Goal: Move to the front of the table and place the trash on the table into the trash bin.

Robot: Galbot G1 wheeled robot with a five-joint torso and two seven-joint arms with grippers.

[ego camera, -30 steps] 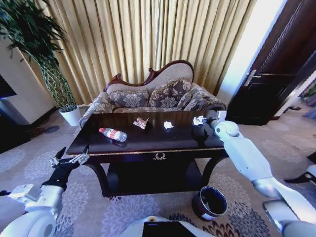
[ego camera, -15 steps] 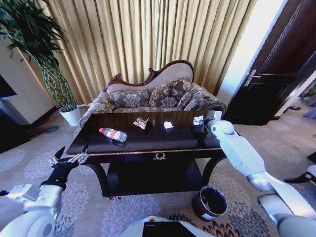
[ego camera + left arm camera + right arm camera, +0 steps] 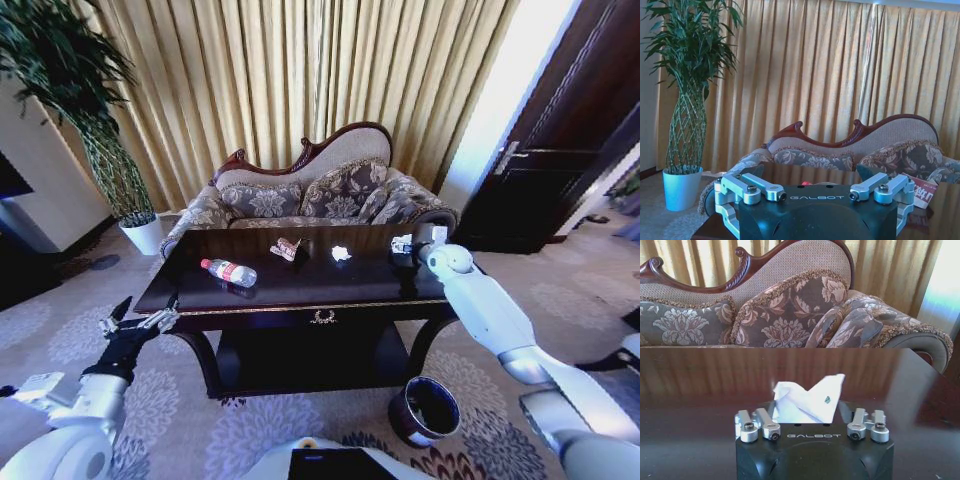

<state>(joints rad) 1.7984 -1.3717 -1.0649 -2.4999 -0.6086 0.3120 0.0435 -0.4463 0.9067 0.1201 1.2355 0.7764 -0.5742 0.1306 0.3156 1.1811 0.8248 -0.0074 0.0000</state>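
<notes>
Right gripper [image 3: 404,246] out over the far right part of the worktop [image 3: 300,285], reaching at a white crumpled paper [image 3: 809,400]; paper sitting between the fingers in the right wrist view, links spread wide, so open around it and not clamped. Left gripper [image 3: 140,322] parked low off the left end of the worktop, fingers spread, holding nothing

Rest of the trash spread along the dark glossy top: bottle [image 3: 229,271] with red label lying on its side toward the left, brownish wrapper [image 3: 288,248] near the middle back, another white paper bit [image 3: 341,254] just right of it. Bin [image 3: 424,410] down on the carpet by the front right leg, well below and nearer than the paper, mouth open upward

Risks from here, as a judgement only: light springy paper, easy to pinch just a corner and lose on the lift, or to nudge along the slick surface on closing. Low fingers liable to scrape the polished top. Long swing back and down to the bin, so a loose hold could drop the paper on the carpet. Small bin mouth near the leg, easy to miss
</notes>
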